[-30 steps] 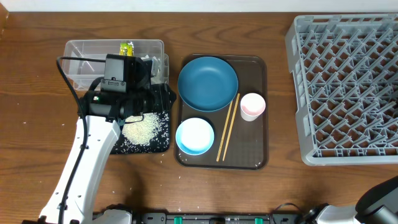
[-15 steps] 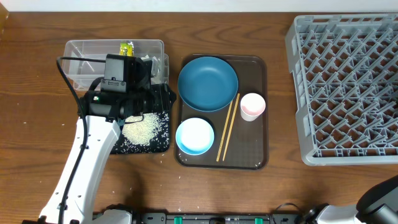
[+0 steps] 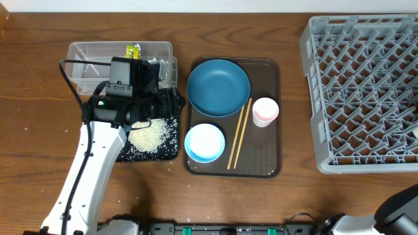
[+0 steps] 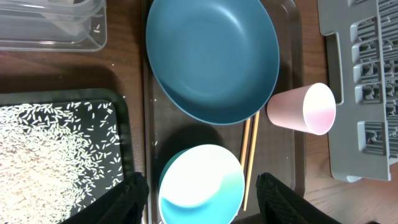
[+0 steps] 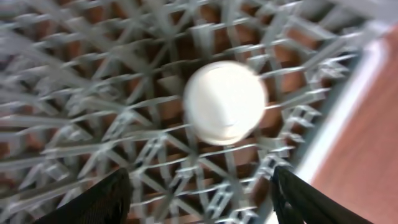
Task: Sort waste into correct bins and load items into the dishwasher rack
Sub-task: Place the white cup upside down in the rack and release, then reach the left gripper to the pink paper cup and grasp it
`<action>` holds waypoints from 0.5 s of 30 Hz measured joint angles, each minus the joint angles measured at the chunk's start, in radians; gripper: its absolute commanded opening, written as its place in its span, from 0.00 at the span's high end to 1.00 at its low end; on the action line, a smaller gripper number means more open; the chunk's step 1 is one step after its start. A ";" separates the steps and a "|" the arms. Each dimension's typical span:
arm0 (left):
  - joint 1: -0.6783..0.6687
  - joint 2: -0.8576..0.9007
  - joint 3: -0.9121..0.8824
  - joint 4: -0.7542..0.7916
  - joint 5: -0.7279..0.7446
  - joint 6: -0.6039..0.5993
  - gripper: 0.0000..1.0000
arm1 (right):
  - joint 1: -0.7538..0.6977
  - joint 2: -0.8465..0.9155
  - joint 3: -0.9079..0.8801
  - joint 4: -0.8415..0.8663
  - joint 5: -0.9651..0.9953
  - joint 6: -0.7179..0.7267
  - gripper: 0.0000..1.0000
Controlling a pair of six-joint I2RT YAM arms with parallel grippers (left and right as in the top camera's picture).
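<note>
My left gripper [image 3: 171, 103] is open and empty over the black tray's [image 3: 172, 153] right edge; in the left wrist view its fingers [image 4: 200, 178] straddle the pale blue bowl [image 4: 199, 194] from above. The blue plate [image 3: 218, 87], bowl [image 3: 204, 143], pink cup [image 3: 265, 111] and chopsticks [image 3: 238, 134] sit on the brown tray. Rice [image 3: 149, 135] lies in the black tray. The wrapper [image 3: 132, 50] is in the clear tub [image 3: 85, 52]. My right gripper [image 5: 199, 174] is open above the grey rack [image 5: 124, 93], over a pale round cup [image 5: 225, 102]. That view is blurred.
The brown serving tray [image 3: 261, 163] lies between the black tray and the rack [image 3: 366, 91]. A few stray rice grains lie on the wood right of the black tray. Part of the right arm shows at the bottom right corner [image 3: 398, 212].
</note>
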 measured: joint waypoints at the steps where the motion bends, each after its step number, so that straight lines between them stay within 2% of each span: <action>1: -0.002 0.000 0.000 0.001 0.000 0.000 0.40 | 0.000 0.000 0.000 -0.003 -0.040 0.000 0.29; 7: -0.045 0.000 0.000 0.008 -0.021 0.022 0.40 | 0.070 -0.007 0.000 -0.023 -0.298 -0.007 0.28; 11: -0.081 0.000 0.000 0.004 -0.068 0.026 0.39 | 0.222 -0.034 0.000 -0.049 -0.409 -0.036 0.28; 15: -0.100 0.001 0.000 0.010 -0.091 0.027 0.40 | 0.401 -0.050 0.000 -0.087 -0.440 -0.064 0.25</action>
